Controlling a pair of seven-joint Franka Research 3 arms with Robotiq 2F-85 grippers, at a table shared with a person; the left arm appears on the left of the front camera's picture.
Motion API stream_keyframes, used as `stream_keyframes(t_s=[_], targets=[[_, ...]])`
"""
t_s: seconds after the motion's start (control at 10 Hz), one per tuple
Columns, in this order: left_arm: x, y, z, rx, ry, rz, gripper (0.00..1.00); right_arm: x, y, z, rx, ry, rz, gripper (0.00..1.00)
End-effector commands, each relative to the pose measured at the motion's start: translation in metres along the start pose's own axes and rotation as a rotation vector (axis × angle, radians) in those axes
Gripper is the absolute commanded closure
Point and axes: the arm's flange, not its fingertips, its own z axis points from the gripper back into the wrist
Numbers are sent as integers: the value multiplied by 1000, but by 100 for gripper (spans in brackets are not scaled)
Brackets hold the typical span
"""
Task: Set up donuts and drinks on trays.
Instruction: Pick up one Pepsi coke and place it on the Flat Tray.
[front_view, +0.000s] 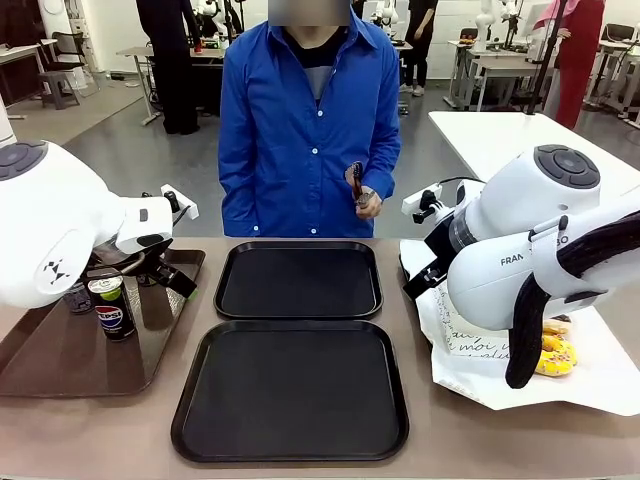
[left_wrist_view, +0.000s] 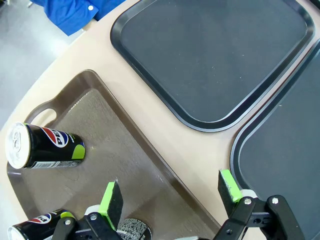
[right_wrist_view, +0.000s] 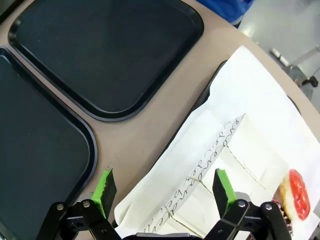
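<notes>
Two black trays lie bare in mid-table, the far tray (front_view: 298, 282) and the near tray (front_view: 290, 392). Pepsi cans (front_view: 113, 312) stand on a brown tray (front_view: 50, 365) at the left. In the left wrist view my left gripper (left_wrist_view: 171, 192) hangs open over that brown tray's edge, with one can (left_wrist_view: 45, 148) ahead of it and two more by its left finger (left_wrist_view: 112, 198). My right gripper (right_wrist_view: 164, 189) is open above printed white paper sleeves (right_wrist_view: 215, 175). A red-iced donut (right_wrist_view: 295, 194) lies to its right. A yellow-iced donut shows beside my right arm.
A white paper sheet (front_view: 600, 385) covers the table's right side under the donuts. A person in a blue shirt stands at the far edge, one hand (front_view: 366, 200) holding a small dark object. Strips of bare tabletop (left_wrist_view: 165, 135) run between the trays.
</notes>
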Motion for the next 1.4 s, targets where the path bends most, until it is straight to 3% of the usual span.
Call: stream_keyframes(t_s=[0.0,0.1,0.2,0.4,0.5,0.8,0.9,1.0,1.2,1.3], targets=[[0,0,0,0,0,0,0,0,0,0,0,0,0,0],[0,0,0,0,0,0,0,0,0,0,0,0,0,0],[-13,0,31,88,37,2,0,-21,4,36,-83,-29,81,0],[-76,-15,116,87,7,-110,0,-95,1,113,-58,-54,115,0],[-104,-9,141,73,14,-102,0,-127,-3,136,-69,-57,98,0],[-161,-27,175,-39,55,-99,0,-203,4,148,59,58,88,0],[-160,-27,166,19,49,-90,0,-202,1,144,-96,63,112,0],[-13,17,191,9,53,-106,0,-20,-63,154,1,42,66,0],[-13,17,191,9,53,-106,0,-20,-63,154,1,42,66,0],[-23,14,211,1,63,-102,0,-31,-70,173,-13,64,72,0]])
